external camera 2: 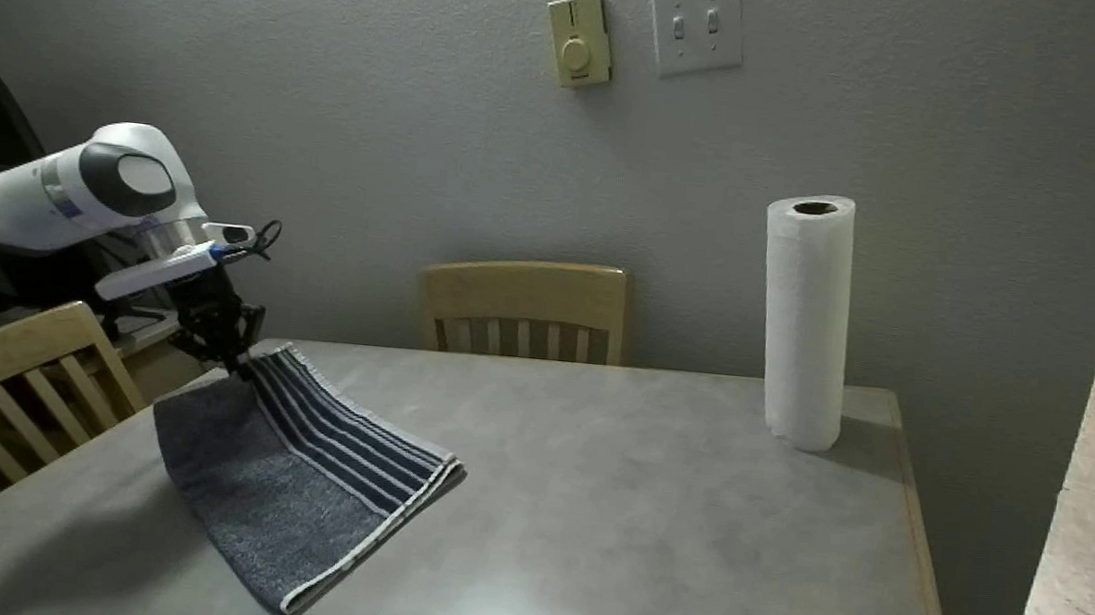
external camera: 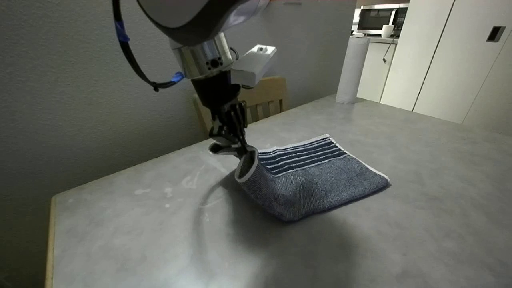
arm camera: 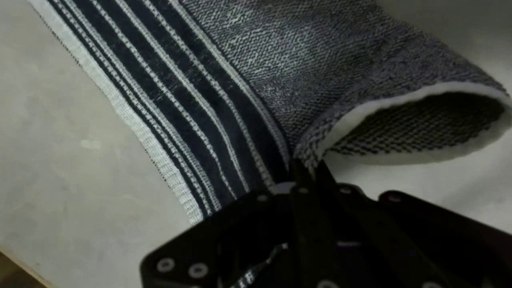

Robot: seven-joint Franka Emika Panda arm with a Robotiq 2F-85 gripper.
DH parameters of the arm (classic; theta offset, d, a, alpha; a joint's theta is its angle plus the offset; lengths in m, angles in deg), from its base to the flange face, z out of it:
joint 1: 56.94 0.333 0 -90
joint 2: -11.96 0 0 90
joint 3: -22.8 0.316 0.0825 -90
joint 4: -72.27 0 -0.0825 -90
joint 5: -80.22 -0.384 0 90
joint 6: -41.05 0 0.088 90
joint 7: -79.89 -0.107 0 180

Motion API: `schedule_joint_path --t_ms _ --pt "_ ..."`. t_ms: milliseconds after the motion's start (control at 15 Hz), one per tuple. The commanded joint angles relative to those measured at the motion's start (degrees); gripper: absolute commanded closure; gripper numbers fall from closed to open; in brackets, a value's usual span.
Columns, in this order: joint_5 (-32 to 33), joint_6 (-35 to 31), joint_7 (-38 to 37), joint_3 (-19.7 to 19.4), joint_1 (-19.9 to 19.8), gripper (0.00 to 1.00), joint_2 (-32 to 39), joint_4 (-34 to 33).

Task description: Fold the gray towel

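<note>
The gray towel (external camera: 320,186) is dark blue-gray with thin white stripes along one end and a white hem. It lies partly on the table; in the other exterior scene angle it also shows striped side up (external camera 2: 288,494). My gripper (external camera: 243,151) is shut on the towel near the striped end and holds that edge raised off the table. In the wrist view the fingertips (arm camera: 310,166) pinch a bunch of the towel (arm camera: 304,60). Beside the grip the hemmed edge curls into an open loop. The gripper also shows in an exterior view (external camera 2: 240,368), at the towel's far-left edge.
A white paper towel roll (external camera: 353,70) stands upright on the gray table (external camera: 132,236); it also shows in an exterior view (external camera 2: 805,327). Wooden chairs stand at the table's edges, one by the wall (external camera 2: 529,286) and one near the arm (external camera 2: 11,346).
</note>
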State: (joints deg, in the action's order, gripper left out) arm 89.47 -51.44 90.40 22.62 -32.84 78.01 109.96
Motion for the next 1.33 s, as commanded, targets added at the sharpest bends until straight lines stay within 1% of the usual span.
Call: schedule_joint_path --t_ms 0,133,200,400,1267 --pt "0.8 -0.7 7.4 0.5 -1.0 0.99 -4.3 6.3" --pt "1.2 -1.0 7.8 -0.3 -0.7 0.99 -5.5 8.0" --pt "0.0 0.0 6.2 -0.2 -0.7 0.94 -1.5 2.2" --pt "0.0 0.0 6.7 -0.2 -0.6 0.94 -2.8 3.8" --pt "0.0 0.0 6.7 -0.2 -0.6 0.94 -2.8 4.2"
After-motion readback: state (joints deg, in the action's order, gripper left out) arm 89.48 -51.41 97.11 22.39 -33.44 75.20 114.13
